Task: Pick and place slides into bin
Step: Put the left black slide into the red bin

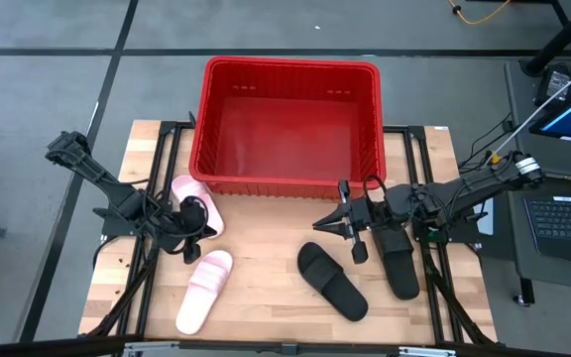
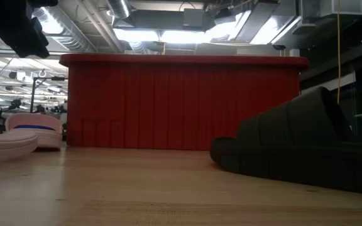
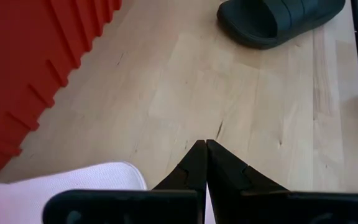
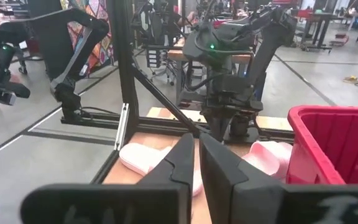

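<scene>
Fingers of the left gripper (image 3: 205, 155) were pressed together with nothing between them, hanging low at the left of the high view, just beside the pink slide (image 1: 192, 199) that lay against the bin's (image 1: 285, 178) front wall. The right gripper (image 1: 350, 230) sat right of centre, over the bare wood between the bin's front wall and the lower-centre black slide; its fingers (image 4: 219, 165) stood only a sliver apart and gripped nothing.

All four slides lay on the table (image 1: 266, 278), none in the bin, so the task looked barely begun. A second pink slide (image 1: 204, 291) lay at lower left, one black slide (image 1: 331, 281) at lower centre, and the other black slide (image 1: 397, 260) under the right arm. Both grippers seemed poised near their own pair, probably so that each arm could serve its own side.

Across the top centre stood the red bin, empty, with a tall front wall, so any slide would need lifting over that rim. Black frame rails (image 1: 162, 188) ran along both table edges, close to the arms. In the right wrist view, the left arm rose above the pink slides, with workshop clutter behind.
</scene>
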